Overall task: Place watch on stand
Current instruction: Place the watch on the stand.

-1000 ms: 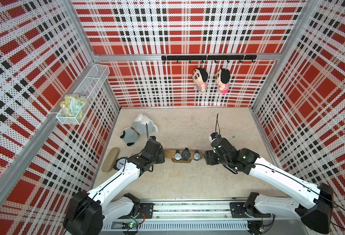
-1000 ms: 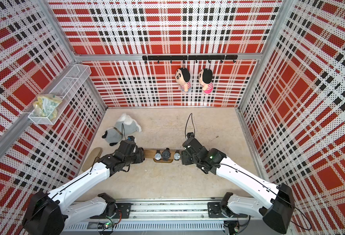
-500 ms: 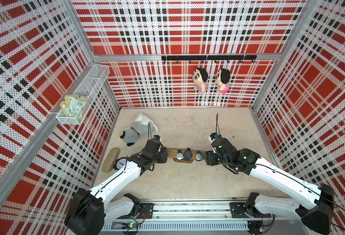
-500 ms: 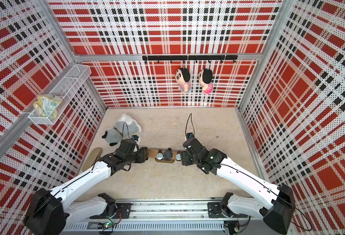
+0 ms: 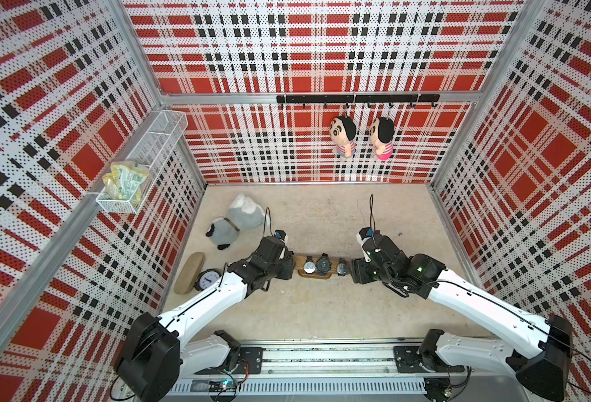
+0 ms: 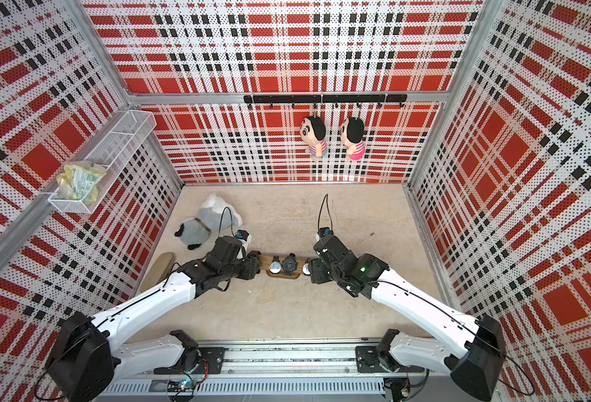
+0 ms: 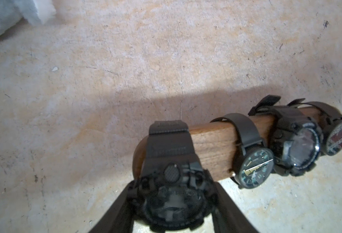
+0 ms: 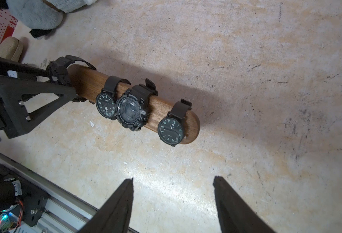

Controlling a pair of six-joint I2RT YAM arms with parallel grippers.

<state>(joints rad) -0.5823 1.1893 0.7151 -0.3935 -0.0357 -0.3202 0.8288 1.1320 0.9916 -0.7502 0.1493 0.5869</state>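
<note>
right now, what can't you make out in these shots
gripped watch: hidden under the left gripper in both top views; dial dark and blurred in the left wrist view.
stand base: hidden beneath its bar in both wrist views.
hung watches: dials too small to read in both top views.

Smooth, matt brown wood with fine grain on the stand [image 8: 159,110]. Matt black rubbery plastic on strap and case of the watch [image 7: 172,181] at its left end. Glossy glass on faces of the other watches [image 8: 129,111]. Rough, scuffed, mottled beige on the table [image 8: 246,60]. Fuzzy grey cloth on the plush toy [image 5: 238,222].
</note>
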